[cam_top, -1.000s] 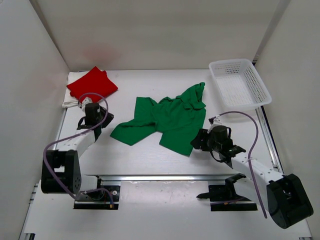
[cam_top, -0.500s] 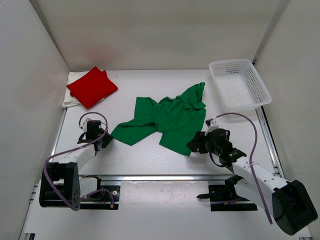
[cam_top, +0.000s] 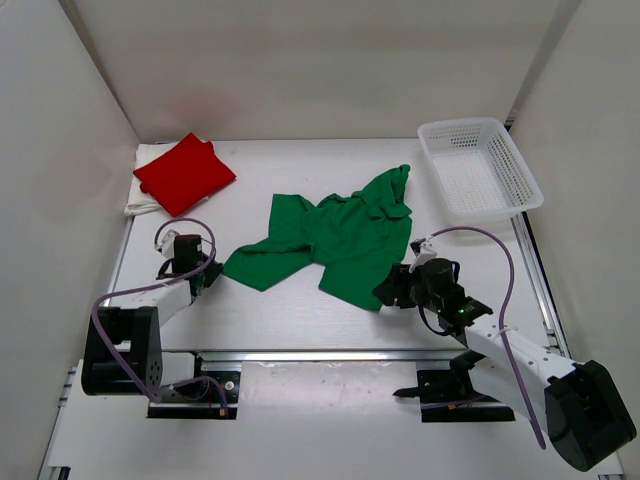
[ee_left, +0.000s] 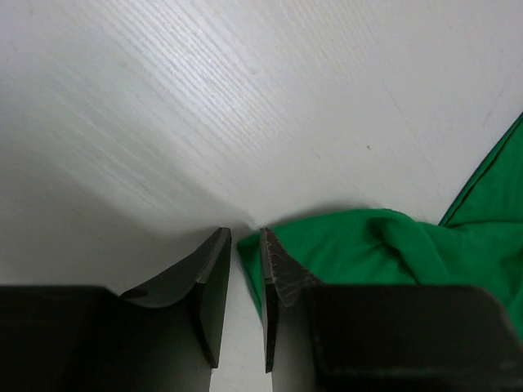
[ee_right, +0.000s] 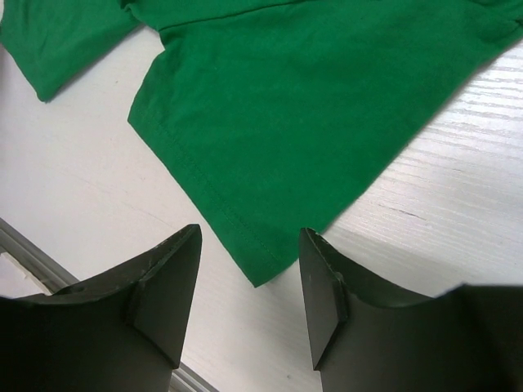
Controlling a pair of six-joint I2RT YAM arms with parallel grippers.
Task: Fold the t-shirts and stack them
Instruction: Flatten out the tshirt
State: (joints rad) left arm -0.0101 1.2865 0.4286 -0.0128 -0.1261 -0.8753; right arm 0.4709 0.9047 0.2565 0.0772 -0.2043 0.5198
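Left gripper point(ee_left: 243, 237) narrowly apart, seemingly touching green t-shirt point(ee_left: 392, 245); right gripper point(ee_right: 249, 245) wide apart over its hem.

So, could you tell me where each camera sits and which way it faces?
Top: above and behind, looking down; table, left arm, right arm, green shirt, red shirt, basket.
Left wrist: on that arm, past the left gripper at the green shirt's corner.
Right wrist: likewise, past the open right gripper at its hem.
All share the green shirt.
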